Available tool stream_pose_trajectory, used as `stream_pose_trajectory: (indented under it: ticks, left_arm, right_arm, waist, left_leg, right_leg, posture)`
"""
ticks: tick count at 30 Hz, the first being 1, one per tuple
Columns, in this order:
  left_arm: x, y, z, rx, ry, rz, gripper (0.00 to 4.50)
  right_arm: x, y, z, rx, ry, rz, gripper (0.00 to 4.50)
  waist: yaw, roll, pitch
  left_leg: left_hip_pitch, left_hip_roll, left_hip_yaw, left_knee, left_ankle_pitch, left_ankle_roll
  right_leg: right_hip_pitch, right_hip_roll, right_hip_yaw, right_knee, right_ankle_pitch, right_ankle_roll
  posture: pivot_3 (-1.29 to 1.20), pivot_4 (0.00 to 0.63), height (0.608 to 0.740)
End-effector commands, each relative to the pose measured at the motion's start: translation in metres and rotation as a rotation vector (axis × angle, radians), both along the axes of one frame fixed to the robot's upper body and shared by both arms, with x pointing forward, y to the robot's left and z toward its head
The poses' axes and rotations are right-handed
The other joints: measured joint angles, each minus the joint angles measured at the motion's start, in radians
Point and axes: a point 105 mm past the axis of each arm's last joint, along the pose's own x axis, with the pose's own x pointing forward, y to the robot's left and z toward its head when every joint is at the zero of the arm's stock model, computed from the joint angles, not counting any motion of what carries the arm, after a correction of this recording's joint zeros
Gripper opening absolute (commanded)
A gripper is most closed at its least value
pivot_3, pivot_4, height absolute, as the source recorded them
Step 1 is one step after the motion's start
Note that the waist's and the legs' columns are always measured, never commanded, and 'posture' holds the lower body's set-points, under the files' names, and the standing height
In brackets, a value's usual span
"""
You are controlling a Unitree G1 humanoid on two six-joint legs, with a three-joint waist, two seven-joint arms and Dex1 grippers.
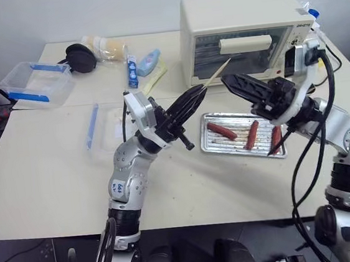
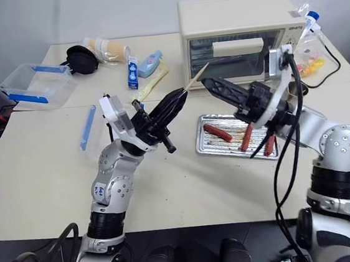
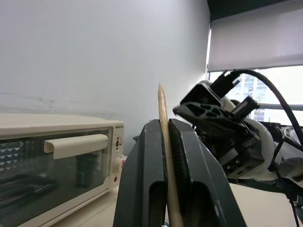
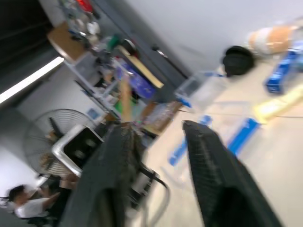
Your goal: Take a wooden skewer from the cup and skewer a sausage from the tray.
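Left pincer [image 1: 199,91] clamps wooden skewer [image 1: 218,74] near toaster oven [image 1: 237,12] front.

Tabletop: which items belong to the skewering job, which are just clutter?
Job:
wooden skewer, clamped in left pincer
three sausages, e.g.
tray
right pincer, fingers apart

Lying about:
toaster oven
clear box with blue clips
blue packets
black round object

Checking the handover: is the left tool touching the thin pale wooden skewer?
Touching. In the left wrist view the left tool has its black fingers pressed against both sides of the skewer.
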Motion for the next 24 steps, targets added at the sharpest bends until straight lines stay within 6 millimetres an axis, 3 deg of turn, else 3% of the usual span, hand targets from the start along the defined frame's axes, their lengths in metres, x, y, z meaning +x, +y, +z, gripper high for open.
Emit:
stream_pose_trajectory:
  ticks: [1,4,5,8,12,17,21,24]
  left_arm:
    - [-0.009,0.021,-0.008,0.066,-0.027,0.026,0.00]
    - [-0.015,0.047,-0.026,0.148,0.015,0.061,0.00]
    - [-0.017,0.057,-0.033,0.173,0.034,0.079,0.00]
    - [-0.026,0.082,-0.050,0.236,0.089,0.130,0.00]
    - [-0.038,0.109,-0.068,0.280,0.174,0.190,0.00]
    - [-0.045,0.134,-0.082,0.321,0.244,0.256,0.00]
    - [-0.044,0.135,-0.080,0.313,0.246,0.279,0.00]
    - [-0.043,0.128,-0.081,0.308,0.245,0.272,0.00]
  right_arm:
    - [-0.015,-0.032,-0.014,-0.226,-0.117,-0.103,3.19]
    - [-0.025,-0.068,-0.052,-0.478,-0.198,-0.232,4.30]
    - [-0.030,-0.080,-0.064,-0.580,-0.239,-0.255,4.47]
    - [-0.046,-0.111,-0.099,-0.805,-0.304,-0.271,4.47]
    - [-0.072,-0.145,-0.133,-0.895,-0.243,-0.300,4.47]
    - [-0.077,-0.165,-0.137,-0.840,-0.178,-0.455,4.47]
    - [-0.063,-0.149,-0.118,-0.718,-0.152,-0.450,4.47]
    - [-0.038,-0.140,-0.108,-0.719,-0.073,-0.468,4.47]
  waist:
    - [0.000,0.000,0.000]
    - [-0.003,0.000,0.000]
    - [-0.005,-0.001,0.000]
    - [-0.006,-0.001,0.000]
    - [-0.004,-0.001,0.000]
    - [-0.004,-0.001,0.000]
    - [-0.004,0.000,0.000]
    - [-0.010,0.000,0.000]
  left_leg:
    - [0.000,0.000,0.000,0.000,0.000,0.000]
    - [0.000,0.000,0.001,-0.003,-0.001,0.000]
    - [0.001,0.000,0.001,-0.003,-0.001,0.000]
    - [0.002,0.000,0.003,-0.003,-0.001,0.000]
    - [0.005,0.000,0.004,-0.002,-0.001,0.000]
    - [0.006,0.001,0.004,-0.002,-0.002,-0.001]
    - [0.006,0.001,0.004,-0.002,-0.003,-0.002]
    - [0.006,0.004,0.004,-0.002,-0.005,-0.003]
  right_leg:
    - [0.000,0.000,0.000,-0.001,0.000,0.000]
    - [0.001,0.001,0.000,-0.004,0.001,0.001]
    - [0.001,0.001,0.000,-0.005,0.001,0.001]
    - [0.001,0.001,0.002,-0.004,0.001,0.003]
    - [0.003,0.001,0.006,-0.004,0.002,0.004]
    - [0.003,0.000,0.007,-0.007,0.003,0.003]
    - [0.002,-0.001,0.014,-0.008,0.003,0.002]
    - [0.002,-0.003,0.017,-0.009,0.003,0.001]
  posture:
    - [0.00,0.150,0.740]
    - [0.00,0.150,0.740]
    - [0.00,0.150,0.740]
    - [0.00,0.150,0.740]
    - [0.00,0.150,0.740]
    - [0.00,0.150,0.740]
    - [0.00,0.150,0.740]
    - [0.00,0.150,0.740]
